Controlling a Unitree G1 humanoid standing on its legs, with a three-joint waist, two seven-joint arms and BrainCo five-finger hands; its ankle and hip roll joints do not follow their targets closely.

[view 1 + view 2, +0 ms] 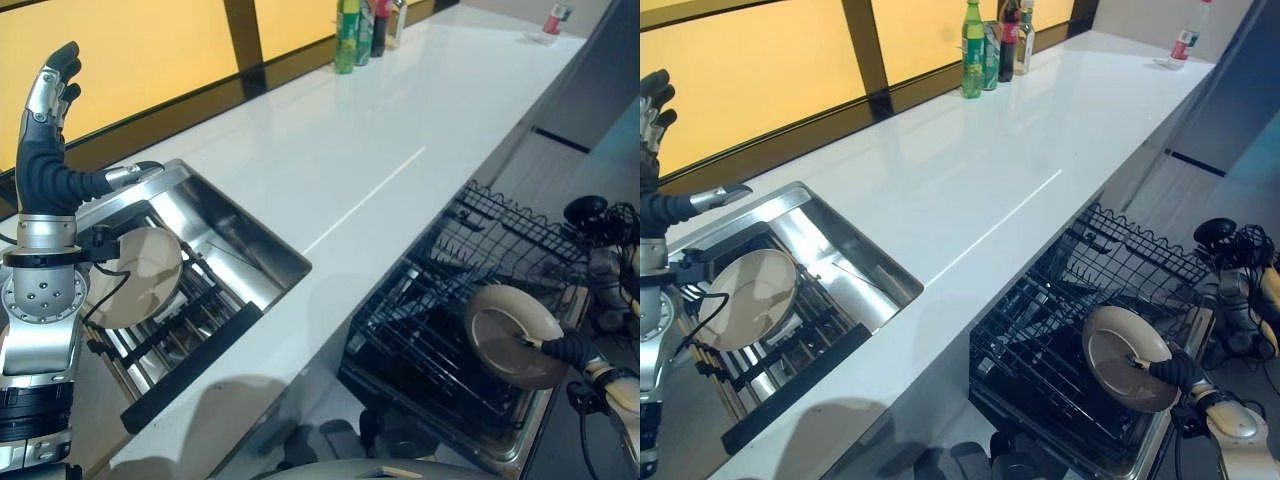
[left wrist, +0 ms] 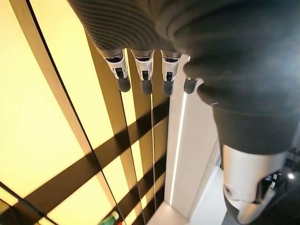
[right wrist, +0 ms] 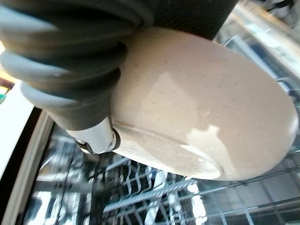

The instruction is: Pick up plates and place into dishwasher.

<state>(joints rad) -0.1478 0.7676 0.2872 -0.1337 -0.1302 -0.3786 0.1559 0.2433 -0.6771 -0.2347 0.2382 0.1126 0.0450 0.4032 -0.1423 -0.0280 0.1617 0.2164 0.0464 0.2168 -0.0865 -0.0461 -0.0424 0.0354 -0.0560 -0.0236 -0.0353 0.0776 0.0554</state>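
Over the dishwasher rack [image 1: 440, 300], right robot hand [image 1: 560, 347] pinching a plate [image 1: 505, 333], left robot hand [image 1: 50, 110] raised, fingers straight.

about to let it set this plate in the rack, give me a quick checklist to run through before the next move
1. Plate held: the right hand has its thumb curled over the rim of the plate in the right wrist view. Ok.
2. Plate over the dishwasher rack: it sits above the black wire basket, near its front edge. Ok.
3. Plate seated between tines: cannot tell.
4. Rack pulled out and open: ok.
5. Left hand out of the way: raised by the window, fingers straight, holding nothing. Ok.
6. Next plate ready: a second plate leans in the drying rack in the sink. Ok.
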